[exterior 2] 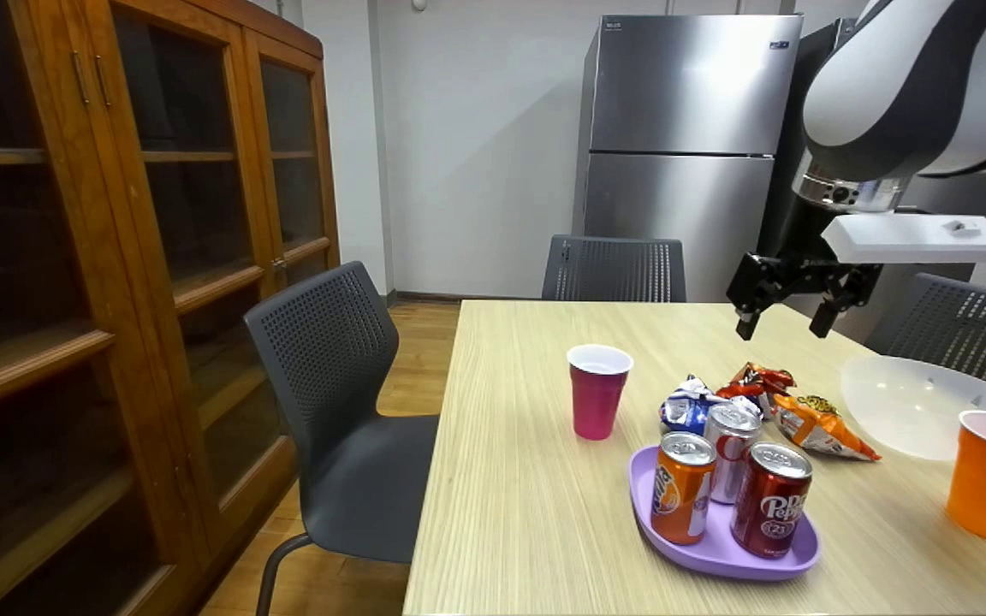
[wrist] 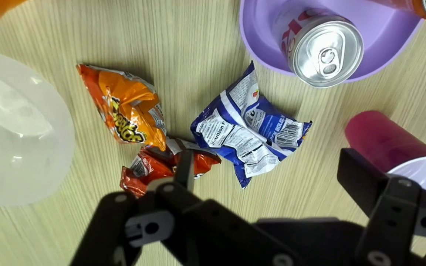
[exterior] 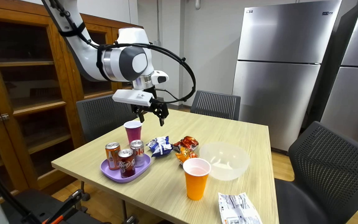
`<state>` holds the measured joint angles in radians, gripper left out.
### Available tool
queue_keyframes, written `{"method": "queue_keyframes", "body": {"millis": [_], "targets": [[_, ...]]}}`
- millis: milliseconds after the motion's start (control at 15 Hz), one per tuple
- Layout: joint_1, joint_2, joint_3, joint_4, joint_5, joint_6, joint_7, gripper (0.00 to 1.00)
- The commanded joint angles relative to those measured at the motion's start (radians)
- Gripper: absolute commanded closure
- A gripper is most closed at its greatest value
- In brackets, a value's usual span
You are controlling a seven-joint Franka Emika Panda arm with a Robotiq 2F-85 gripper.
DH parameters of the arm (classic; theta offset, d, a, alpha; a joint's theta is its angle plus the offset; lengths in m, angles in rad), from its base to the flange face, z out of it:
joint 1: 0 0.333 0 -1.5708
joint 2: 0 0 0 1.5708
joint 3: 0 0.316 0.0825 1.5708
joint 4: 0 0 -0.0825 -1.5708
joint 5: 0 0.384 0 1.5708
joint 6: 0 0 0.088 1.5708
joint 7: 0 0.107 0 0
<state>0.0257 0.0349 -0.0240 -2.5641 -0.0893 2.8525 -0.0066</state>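
My gripper [exterior: 152, 120] is open and empty, held above the table, and also shows in an exterior view [exterior 2: 783, 329] and the wrist view [wrist: 267, 168]. Below it lies a blue and white snack bag [wrist: 252, 129]. A red snack bag [wrist: 150, 168] is partly hidden by a finger in the wrist view. An orange Cheetos bag [wrist: 128, 107] touches the red one. A magenta cup [exterior 2: 597, 393] stands upright near the bags. A purple tray [exterior 2: 720, 560] holds an orange Fanta can [exterior 2: 681, 492], a Dr Pepper can [exterior 2: 771, 500] and a silver Coke can [exterior 2: 731, 449].
A translucent bowl [exterior: 225, 161] stands beside the bags. An orange cup [exterior: 196, 180] stands upright near it. A flat silver-white packet [exterior: 238, 210] lies near the table [exterior: 172, 193] edge. Dark chairs [exterior: 216, 104] surround the table. Wooden cabinets [exterior 2: 228, 282] and a steel fridge [exterior 2: 681, 188] stand behind.
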Motion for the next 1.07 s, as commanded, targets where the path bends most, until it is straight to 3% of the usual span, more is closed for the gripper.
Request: {"method": "queue_keyframes", "body": {"millis": [0,333,1000], "targets": [[-0.01,0.083,0.019,0.09,0.042,-0.014,-0.075,0.0],[-0.012,0.176,0.025,0.179,0.024,-0.035,-0.089,0.0],[0.027,0.354,-0.023,0.323,-0.133,-0.041,-0.075,0.0]]}}
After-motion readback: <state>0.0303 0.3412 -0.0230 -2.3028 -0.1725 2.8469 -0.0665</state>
